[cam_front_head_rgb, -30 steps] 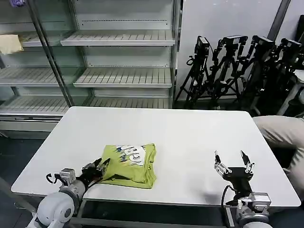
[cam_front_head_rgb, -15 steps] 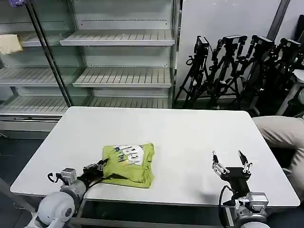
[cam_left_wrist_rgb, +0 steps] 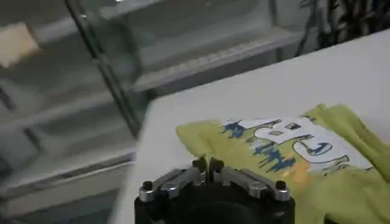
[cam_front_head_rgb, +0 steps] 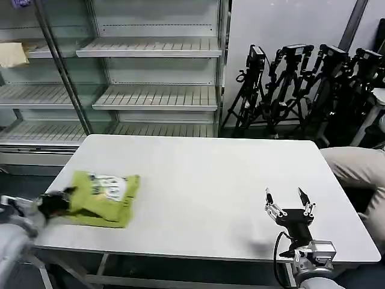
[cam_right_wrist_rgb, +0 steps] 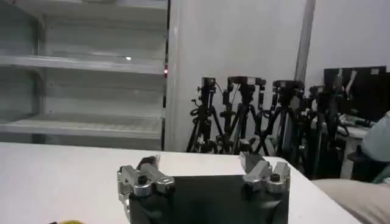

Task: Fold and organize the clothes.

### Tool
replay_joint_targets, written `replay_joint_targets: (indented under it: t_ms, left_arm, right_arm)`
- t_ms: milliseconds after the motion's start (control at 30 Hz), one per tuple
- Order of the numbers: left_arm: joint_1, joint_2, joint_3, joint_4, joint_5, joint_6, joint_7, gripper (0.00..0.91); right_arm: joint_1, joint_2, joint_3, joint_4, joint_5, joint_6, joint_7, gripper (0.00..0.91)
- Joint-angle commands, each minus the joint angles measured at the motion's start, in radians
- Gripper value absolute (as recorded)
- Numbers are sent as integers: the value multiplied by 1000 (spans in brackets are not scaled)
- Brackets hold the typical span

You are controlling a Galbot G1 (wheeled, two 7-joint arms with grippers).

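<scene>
White table (cam_front_head_rgb: pixel 198 180) spans the head view, with bare metal shelving (cam_front_head_rgb: pixel 150 96) behind it and a cluster of black tripods (cam_front_head_rgb: pixel 307 84) to the right of the shelves. Folded T-shirt (cam_front_head_rgb: pixel 103 196) is partly lifted at the table's near left edge, white print facing up. Left gripper (cam_front_head_rgb: pixel 59 203) is at the shirt's left end, by the table's left edge; in the left wrist view its fingertips (cam_left_wrist_rgb: pixel 208 165) are pressed together at the hem of the T-shirt (cam_left_wrist_rgb: pixel 292 152), pinching fabric. Right gripper (cam_front_head_rgb: pixel 287 201) hovers over the near right part of the table, fingers spread wide, holding nothing, touching nothing; the right wrist view shows the same gripper (cam_right_wrist_rgb: pixel 204 170) with both fingers well apart above bare tabletop. Compared with half a second ago, the shirt has slid from the near centre-left of the table to its left edge, drawn along with the left gripper; the right gripper is almost unmoved. Shelves carry nothing but a pale cloth (cam_front_head_rgb: pixel 12 55) at upper left.
</scene>
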Motion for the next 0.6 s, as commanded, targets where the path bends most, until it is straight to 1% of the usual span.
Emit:
replay_joint_targets:
  t_ms: [33, 67, 100, 133, 167, 200, 233, 267, 300, 333, 467, 500, 567, 600]
  left_arm:
    - [57, 310, -285, 9, 107, -38, 74, 10]
    - [55, 296, -283, -38, 103, -16, 53, 10]
    - [55, 267, -270, -103, 77, 2, 8, 10]
    - [47, 233, -244, -238, 57, 16, -31, 10]
    - [38, 213, -197, -254, 39, 40, -57, 10]
    - [26, 177, -118, -358, 40, 65, -116, 10]
    - [14, 118, -23, -415, 50, 76, -142, 10]
    - [9, 93, 35, -453, 70, 78, -167, 10]
    - [14, 21, 171, -501, 133, 91, -212, 10]
    - [27, -34, 249, -539, 183, 91, -233, 10]
    - [36, -221, 518, -613, 316, 91, -249, 10]
    - [37, -245, 553, -620, 360, 91, -249, 10]
    - [43, -318, 655, -631, 394, 91, -244, 10]
    - [39, -339, 680, -629, 398, 92, -244, 10]
  right_arm:
    - [25, 3, -17, -11, 4, 2, 3, 907]
    - [27, 2, -19, -13, 4, 2, 3, 907]
    - [31, 0, -18, -16, 4, 2, 3, 907]
    - [30, -1, -17, -16, 4, 2, 3, 907]
    - [29, -2, -15, -17, 5, 2, 3, 907]
    - [28, -2, -13, -19, 4, 2, 3, 907]
    - [28, -2, -12, -21, 3, 2, 4, 907]
    - [29, -1, -10, -22, 3, 2, 4, 907]
    - [28, 0, -9, -22, 3, 2, 4, 907]
    - [27, 2, -8, -19, 2, 1, 5, 907]
    - [18, -3, -3, -10, -1, -4, 8, 907]
    - [16, -4, -3, -11, -3, -4, 8, 907]
    - [10, 4, -2, -8, -18, -4, 11, 907]
    - [9, 5, -1, -6, -19, -5, 11, 907]
